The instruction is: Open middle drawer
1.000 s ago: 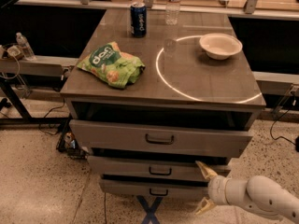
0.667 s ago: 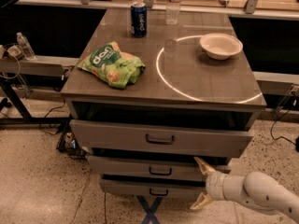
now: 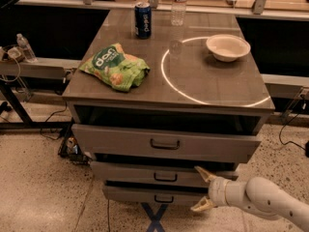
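Observation:
The middle drawer (image 3: 125, 172) is the grey front between the top and bottom drawers, with a small dark loop handle (image 3: 165, 177) at its centre. It sticks out slightly, less than the top drawer. My gripper (image 3: 197, 189) is open, on a white arm coming from the lower right. It sits just right of the handle and does not touch it. Its upper fingertip (image 3: 200, 170) lies over the middle drawer's front. Its lower fingertip (image 3: 197, 208) is by the bottom drawer's right end.
The top drawer (image 3: 116, 140) is pulled out furthest; the bottom drawer (image 3: 130, 195) is lowest. On the cabinet top (image 3: 203, 86) lie a green chip bag (image 3: 115, 65), a blue can (image 3: 143, 19), a clear water bottle (image 3: 178, 4) and a white bowl (image 3: 228, 47). Cables lie on the floor at left.
My gripper has moved left, closer to the middle drawer's handle, with its fingers still spread. The drawers have not moved.

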You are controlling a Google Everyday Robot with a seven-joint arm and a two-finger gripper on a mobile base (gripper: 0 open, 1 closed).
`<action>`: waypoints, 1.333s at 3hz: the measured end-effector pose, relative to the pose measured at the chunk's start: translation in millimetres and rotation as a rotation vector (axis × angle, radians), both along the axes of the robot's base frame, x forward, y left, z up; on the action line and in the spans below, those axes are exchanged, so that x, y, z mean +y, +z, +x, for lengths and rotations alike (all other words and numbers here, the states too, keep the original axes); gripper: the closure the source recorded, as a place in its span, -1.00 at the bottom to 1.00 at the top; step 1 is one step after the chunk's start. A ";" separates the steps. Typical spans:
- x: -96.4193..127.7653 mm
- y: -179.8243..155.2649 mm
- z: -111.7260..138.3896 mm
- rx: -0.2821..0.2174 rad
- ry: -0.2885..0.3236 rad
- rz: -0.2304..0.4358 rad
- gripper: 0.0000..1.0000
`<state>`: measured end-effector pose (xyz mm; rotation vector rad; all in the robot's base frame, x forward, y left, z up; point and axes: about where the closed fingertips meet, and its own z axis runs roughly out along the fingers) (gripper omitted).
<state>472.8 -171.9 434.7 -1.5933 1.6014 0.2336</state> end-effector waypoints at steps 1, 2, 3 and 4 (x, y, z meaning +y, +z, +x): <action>-1.3 0.7 -2.9 0.001 -0.005 0.005 -0.16; -6.5 12.0 -17.3 -0.004 -0.008 0.010 0.46; -10.0 18.7 -26.1 -0.006 -0.009 0.012 0.91; -8.1 28.5 -27.9 -0.014 -0.001 0.029 0.84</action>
